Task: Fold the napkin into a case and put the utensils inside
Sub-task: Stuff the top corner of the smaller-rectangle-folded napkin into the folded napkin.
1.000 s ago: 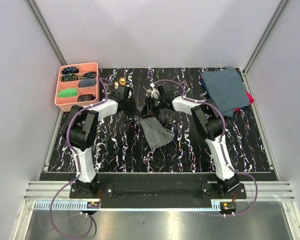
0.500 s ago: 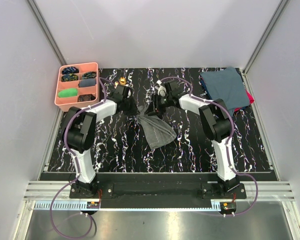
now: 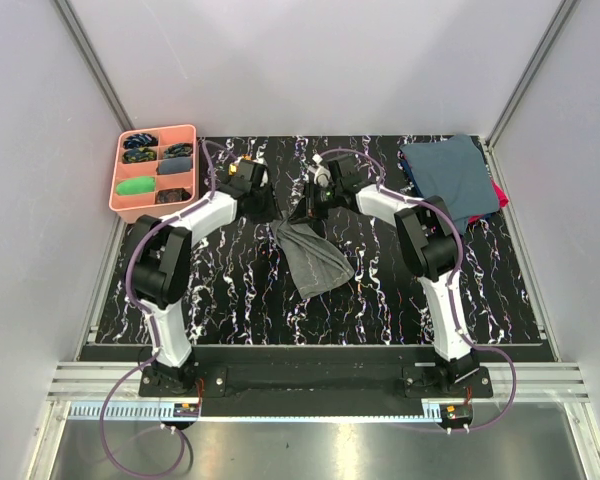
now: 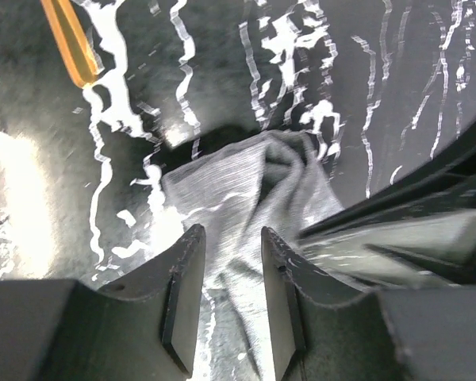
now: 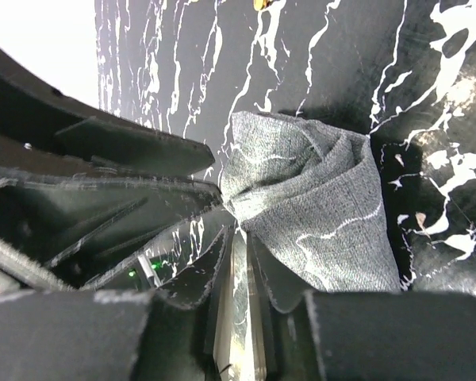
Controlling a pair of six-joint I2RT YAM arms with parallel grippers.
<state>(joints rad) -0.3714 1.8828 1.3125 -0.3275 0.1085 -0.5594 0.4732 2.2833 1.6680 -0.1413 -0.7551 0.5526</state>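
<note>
Grey napkin (image 3: 318,262) is lying crumpled mid-bench (image 3: 480,290), its far end bunched up at the right fingers (image 5: 192,274). These are sitting narrow and, by the wrist view, appear to be pinching its gathered edge. Left fingers (image 4: 182,295) are hovering just over the same bunch, standing apart w/ cloth showing in the gap, gripping nothing. One utensil's orange-gold handle (image 4: 70,41) is lying on the bench just beyond, apart from the cloth; can't make out the other one. Napkin is looking light, soft, floppy, so it's prob. going to sag & fold on itself if lifted by one point. Better both arms taking stitched hem corners, spread apart, to flatten it before folding. Utensils are looking thin, hard, likely slippery on this glossy top; gripping across the handle seems best
</note>
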